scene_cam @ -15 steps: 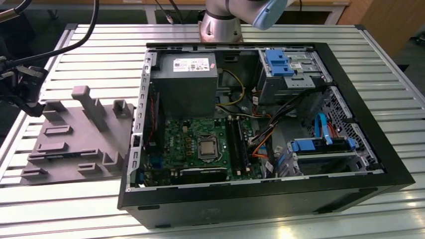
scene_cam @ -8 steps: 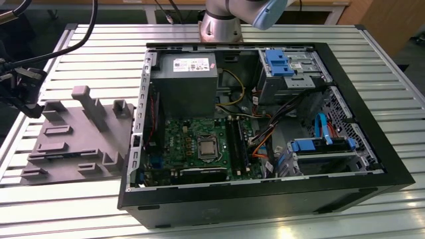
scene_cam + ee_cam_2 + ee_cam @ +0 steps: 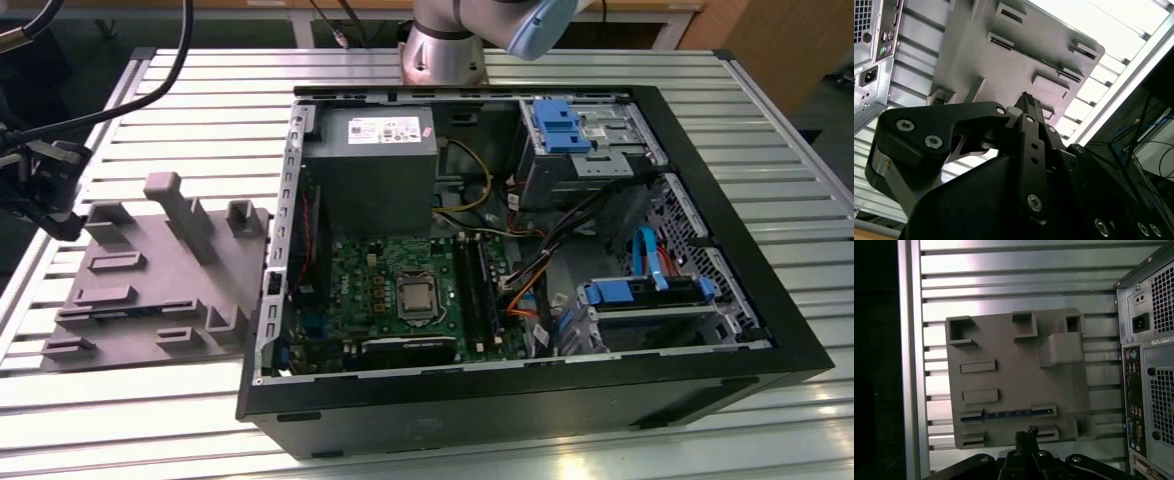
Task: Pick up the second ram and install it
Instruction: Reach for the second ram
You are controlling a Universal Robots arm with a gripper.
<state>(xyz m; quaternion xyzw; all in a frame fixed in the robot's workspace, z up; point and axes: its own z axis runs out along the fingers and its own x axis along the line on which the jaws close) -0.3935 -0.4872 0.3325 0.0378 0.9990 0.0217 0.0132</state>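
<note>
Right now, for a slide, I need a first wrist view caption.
Hand near the grey tray, a blue ram stick lying in its slot, computer case alongside.

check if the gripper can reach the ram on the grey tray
Probably yes: the second ram lies uncovered on the grey tray, and the gripper hangs above the tray close to it, nothing between.

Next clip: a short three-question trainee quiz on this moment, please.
1. True or false: the black gripper already holds the slim blue-green memory stick.
2. The grey moulded plastic tray lies: A) inside the open black computer case; B) beside it on the slatted metal table, at the exterior view's left; C) on top of it.
3. Where is the gripper: at the tray or inside the case?
Key: 1 false; 2 B; 3 at the tray.
</note>
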